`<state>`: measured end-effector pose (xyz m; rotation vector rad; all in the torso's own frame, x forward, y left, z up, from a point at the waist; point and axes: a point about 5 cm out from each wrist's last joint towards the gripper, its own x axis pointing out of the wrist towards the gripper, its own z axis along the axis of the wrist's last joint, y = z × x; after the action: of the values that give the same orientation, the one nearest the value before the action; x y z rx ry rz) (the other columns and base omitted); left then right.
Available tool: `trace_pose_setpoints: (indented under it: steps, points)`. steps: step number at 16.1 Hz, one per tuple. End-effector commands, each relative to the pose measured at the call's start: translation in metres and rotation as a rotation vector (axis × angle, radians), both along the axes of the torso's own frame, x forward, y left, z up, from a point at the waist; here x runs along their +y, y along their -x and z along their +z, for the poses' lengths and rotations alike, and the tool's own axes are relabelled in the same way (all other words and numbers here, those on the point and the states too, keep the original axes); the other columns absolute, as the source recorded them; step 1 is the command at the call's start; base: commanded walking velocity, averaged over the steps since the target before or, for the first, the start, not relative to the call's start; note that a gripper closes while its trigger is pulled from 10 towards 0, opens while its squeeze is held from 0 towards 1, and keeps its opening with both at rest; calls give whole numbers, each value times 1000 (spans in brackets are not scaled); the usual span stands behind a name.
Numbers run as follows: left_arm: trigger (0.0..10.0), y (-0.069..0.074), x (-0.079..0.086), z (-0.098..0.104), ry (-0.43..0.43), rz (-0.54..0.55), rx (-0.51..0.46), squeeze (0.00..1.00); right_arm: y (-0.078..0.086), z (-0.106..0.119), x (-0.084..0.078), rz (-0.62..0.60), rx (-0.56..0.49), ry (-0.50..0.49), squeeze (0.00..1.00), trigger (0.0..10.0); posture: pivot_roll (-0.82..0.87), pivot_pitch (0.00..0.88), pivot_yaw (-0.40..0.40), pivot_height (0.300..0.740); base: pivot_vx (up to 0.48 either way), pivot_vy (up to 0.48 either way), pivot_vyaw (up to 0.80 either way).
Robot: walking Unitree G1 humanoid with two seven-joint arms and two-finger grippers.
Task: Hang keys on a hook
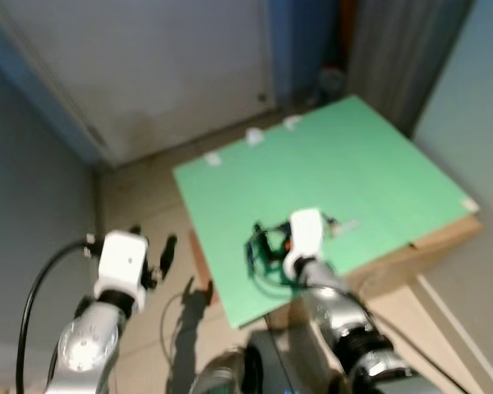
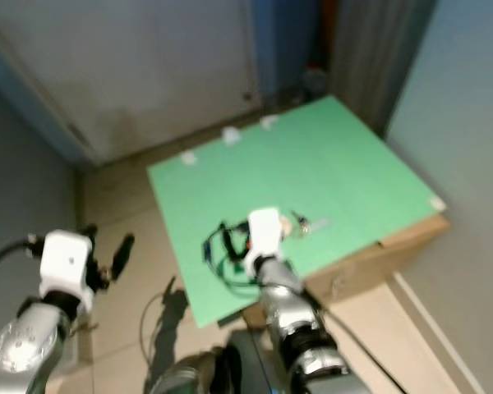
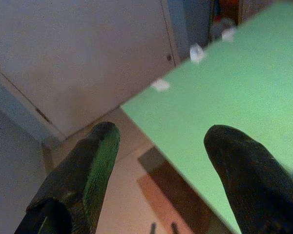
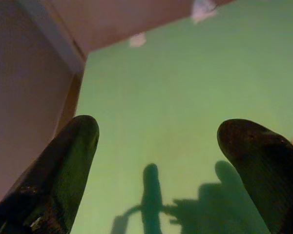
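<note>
Right gripper [image 4: 158, 146] spread wide above green tabletop [image 1: 370, 164]. Small silvery keys [image 1: 338, 224], blurred, lie just beside it to its right. Left gripper [image 3: 161, 161] wide too, off the tabletop's edge.

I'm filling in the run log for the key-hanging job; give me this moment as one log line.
right gripper: open, over green board | keys: lying on board, ungrasped | left gripper: open, beside board, over the floor | hooks: white, far edge

the right gripper [image 4: 158, 146] reaches forward with its fingers spread wide. the left gripper [image 3: 161, 146] is raised at the left side, fingers likewise apart.
</note>
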<state>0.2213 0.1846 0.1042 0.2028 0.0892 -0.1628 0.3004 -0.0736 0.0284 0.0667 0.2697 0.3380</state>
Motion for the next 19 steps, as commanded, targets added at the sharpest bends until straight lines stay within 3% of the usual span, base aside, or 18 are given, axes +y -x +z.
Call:
trace_pose_setpoints:
  steps: [1,4,7,11,14,15,19]
  points:
    - [10000,-1,-6,-6,16,-8,25,0,3,-4,-6,-4,1,35,0,10000,94,123,160,740,0,0,0]
    - [10000,-1,-45,-6,83,-74,14,0,3,-11,-28,-24,-6,131,0,10000,44,174,77,740,0,0,0]
    - [10000,6,-56,-5,123,-69,14,0,-4,-6,-38,-71,-40,195,0,10000,39,216,60,740,0,0,0]
    - [10000,14,-71,4,193,-86,1,0,-10,-3,-30,-70,-35,186,0,10000,69,233,32,740,0,0,0]
    - [10000,34,-75,12,197,-81,2,0,-14,-1,-23,-50,-19,187,0,10000,138,262,3,740,0,0,0]
    - [10000,49,-73,11,190,-59,24,0,-15,1,-18,-32,-18,196,0,10000,170,271,-9,740,0,0,0]
    - [10000,73,-75,14,192,-34,60,0,-14,-1,-11,-12,-15,217,0,10000,234,308,-21,740,0,0,0]
